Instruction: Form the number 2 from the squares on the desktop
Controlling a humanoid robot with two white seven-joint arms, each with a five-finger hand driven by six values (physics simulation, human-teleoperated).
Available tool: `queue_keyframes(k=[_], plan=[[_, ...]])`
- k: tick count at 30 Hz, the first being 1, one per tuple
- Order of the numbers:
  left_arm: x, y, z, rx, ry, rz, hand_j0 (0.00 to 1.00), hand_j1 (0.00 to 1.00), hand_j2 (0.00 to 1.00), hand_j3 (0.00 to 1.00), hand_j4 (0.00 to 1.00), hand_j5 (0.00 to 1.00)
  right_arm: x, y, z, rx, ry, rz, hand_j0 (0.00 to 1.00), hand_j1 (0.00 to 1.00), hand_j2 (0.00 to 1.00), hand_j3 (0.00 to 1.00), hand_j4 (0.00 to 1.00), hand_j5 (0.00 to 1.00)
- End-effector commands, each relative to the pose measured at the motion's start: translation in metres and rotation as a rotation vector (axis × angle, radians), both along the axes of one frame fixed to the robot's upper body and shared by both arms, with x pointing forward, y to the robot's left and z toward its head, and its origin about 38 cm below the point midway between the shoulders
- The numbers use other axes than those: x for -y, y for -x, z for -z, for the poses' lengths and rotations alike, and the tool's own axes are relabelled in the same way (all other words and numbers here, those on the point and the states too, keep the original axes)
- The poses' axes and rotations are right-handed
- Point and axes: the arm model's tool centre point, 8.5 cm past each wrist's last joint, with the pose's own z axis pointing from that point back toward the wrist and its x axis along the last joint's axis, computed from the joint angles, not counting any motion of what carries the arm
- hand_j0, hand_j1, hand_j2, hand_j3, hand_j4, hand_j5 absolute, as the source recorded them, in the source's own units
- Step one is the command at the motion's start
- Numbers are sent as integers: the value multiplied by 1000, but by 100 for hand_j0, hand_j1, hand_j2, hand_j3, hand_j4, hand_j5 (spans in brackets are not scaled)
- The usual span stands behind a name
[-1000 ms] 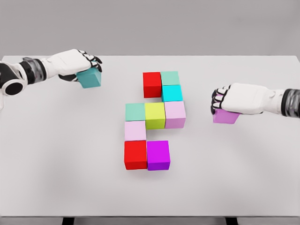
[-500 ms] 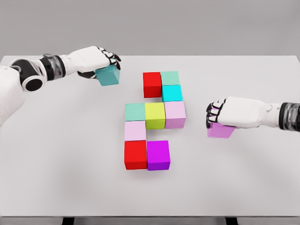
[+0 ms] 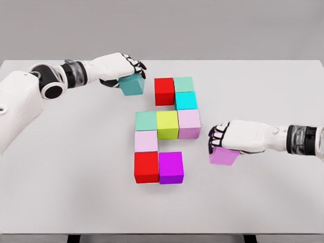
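Coloured cubes form a partial figure on the white table (image 3: 76,162): a red cube (image 3: 164,91), a green one (image 3: 184,84) and a cyan one (image 3: 186,100) on top, a green (image 3: 146,120), yellow (image 3: 167,124) and pink cube (image 3: 189,123) across the middle, a pale pink cube (image 3: 146,140) below, then a red (image 3: 146,167) and a purple cube (image 3: 170,167) at the bottom. My left hand (image 3: 126,68) is shut on a teal cube (image 3: 132,85) just left of the top red one. My right hand (image 3: 223,137) is shut on a violet cube (image 3: 224,156) right of the purple cube.
The table's front edge (image 3: 162,233) runs along the bottom of the view. Bare tabletop lies on the left and far right of the figure.
My left hand has carried the teal cube rightward toward the top red cube. My right hand has carried the violet cube leftward and nearer, toward the bottom row.
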Motion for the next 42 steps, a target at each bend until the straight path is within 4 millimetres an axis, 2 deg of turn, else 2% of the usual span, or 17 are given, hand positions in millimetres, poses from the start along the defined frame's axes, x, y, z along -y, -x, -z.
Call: queue_keyframes(k=[1,5,7,8,9,10,17,20,24,27,30,33,36,39,42], plan=[[5,0,0,-3,10,5,72,72,72,72,72,72,-3,1,1,-7,-12,-1,46,46,46,46,46,46],[6,0,0,-4,10,7,72,72,72,72,72,72,-5,4,7,-24,-22,-3,46,46,46,46,46,46],[6,0,0,-3,10,8,72,72,72,72,72,72,-5,5,8,-29,-21,-3,50,50,50,50,50,50],[6,0,0,-4,11,8,72,72,72,72,72,72,-5,5,8,-29,-21,-3,59,59,59,59,59,59],[7,0,-1,-3,12,9,72,72,72,72,72,72,-5,5,9,-30,-21,-3,78,78,78,78,78,78],[7,0,-1,-3,12,9,72,72,72,72,72,72,-5,5,9,-29,-22,-2,91,91,91,91,91,91],[9,2,-2,0,15,17,75,75,75,75,75,75,-3,3,6,-23,-23,2,96,96,96,96,96,96],[10,2,-2,1,15,18,76,76,76,76,76,76,0,2,-1,-28,-49,8,98,98,98,98,98,98],[10,2,-1,-2,16,19,83,83,83,83,83,83,18,-4,-32,-27,-143,46,99,99,99,99,99,99],[10,2,-1,-2,19,20,100,100,100,100,100,100,35,-6,-53,0,-164,78,99,99,99,99,99,99],[11,3,-2,-2,23,22,100,100,100,100,100,100,51,-14,-72,57,-176,126,99,99,99,99,99,99],[11,2,-2,-1,21,23,100,100,100,100,100,100,77,-27,-61,48,-128,215,99,99,99,99,99,99],[10,2,-3,0,26,20,100,100,100,100,100,100,82,-29,-52,98,3,227,99,99,99,99,99,99],[5,-1,-13,17,28,12,100,100,100,100,100,100,83,-30,-55,102,81,204,99,99,99,99,99,99],[-13,-2,-19,31,12,-11,100,100,100,100,100,100,82,-28,-47,61,174,160,99,99,99,99,99,99]])
